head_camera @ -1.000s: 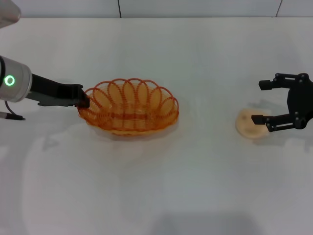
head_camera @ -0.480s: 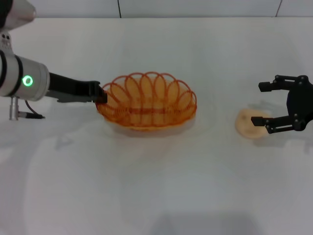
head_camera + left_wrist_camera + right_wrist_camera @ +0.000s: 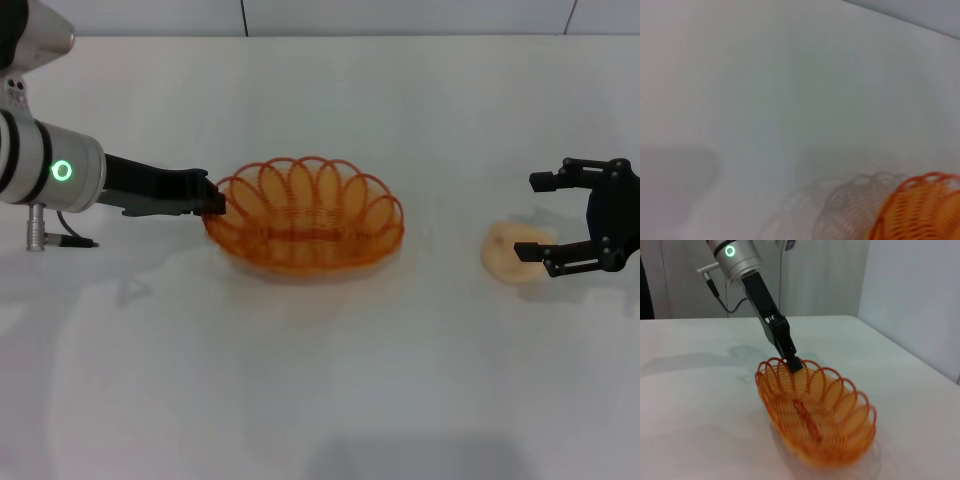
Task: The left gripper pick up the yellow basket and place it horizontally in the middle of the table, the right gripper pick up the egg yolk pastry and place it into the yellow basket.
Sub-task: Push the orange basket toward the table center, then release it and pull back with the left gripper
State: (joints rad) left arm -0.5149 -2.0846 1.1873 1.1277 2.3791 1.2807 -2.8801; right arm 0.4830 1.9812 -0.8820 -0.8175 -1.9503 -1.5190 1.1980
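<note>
Left tool point(image 3: 210, 203) is pinched on the rim of the yellow basket point(image 3: 305, 215) at the basket's 9 o'clock end, arm reaching in from the 9 o'clock edge of the head view w/ its green light lit. Basket sits long-axis sideways, approx mid-bench point(image 3: 320, 380), open side up; whether its base fully rests on the surface can't be told. Right wrist view shows the same grip: black claw tip point(image 3: 794, 364) over the looped rim of the basket point(image 3: 815, 410). Right tool point(image 3: 545, 222) is at 3 o'clock, fingers spread, far finger clear, near finger tip over the edge of the egg yolk pastry point(image 3: 510, 252). Pastry lies on the bench, well apart from the basket.
</note>
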